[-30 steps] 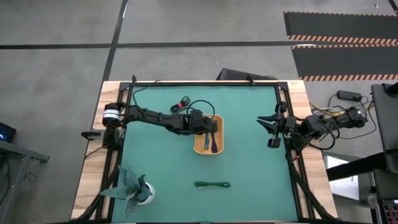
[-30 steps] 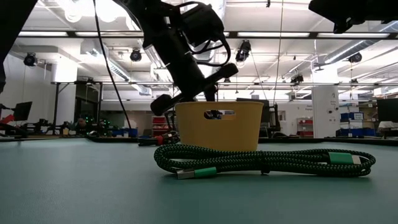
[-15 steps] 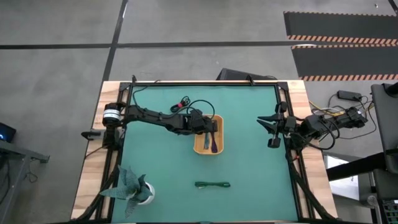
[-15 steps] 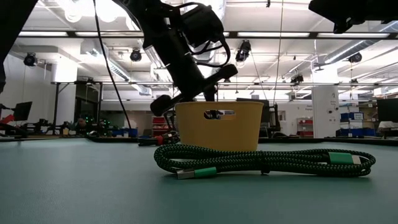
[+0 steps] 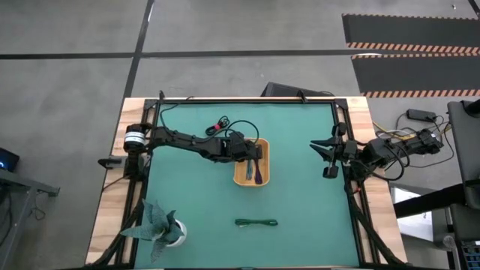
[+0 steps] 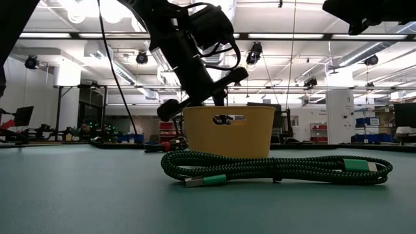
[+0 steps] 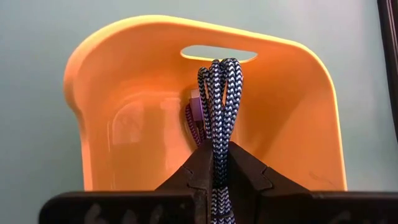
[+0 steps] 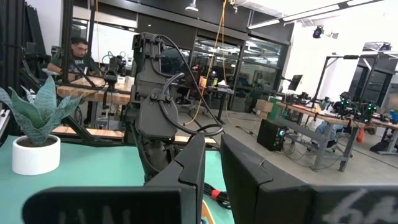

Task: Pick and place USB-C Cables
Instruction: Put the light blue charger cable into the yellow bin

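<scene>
An orange tray (image 5: pixel 241 177) stands at mid-table; it also shows in the low view (image 6: pixel 227 133). My left gripper (image 5: pixel 253 156) reaches over it and is shut on the light blue braided cable (image 7: pixel 219 93). The purple cable (image 7: pixel 194 119) lies in the tray beneath it. The red-and-black cable (image 5: pixel 219 124) lies on the mat, far-left of the tray. The dark green cable (image 5: pixel 256 222) lies on the mat near the front edge and also shows in the low view (image 6: pixel 273 168). My right gripper (image 5: pixel 324 159) waits nearly closed at the table's right edge. My left gripper pinches the light blue cable bundle between its two fingers, several strands side by side (image 7: pixel 216 155). The fingers slant down into the tray from the table's left. The bundle's looped end (image 7: pixel 221 67) sticks out past the fingertips over the tray's inside; whether it touches the floor I cannot tell.
A teal leafy plant in a white pot (image 5: pixel 159 225) stands at the near left corner. Black wires trail from the left arm near the red-and-black cable. Open green mat lies between the tray and my right gripper.
</scene>
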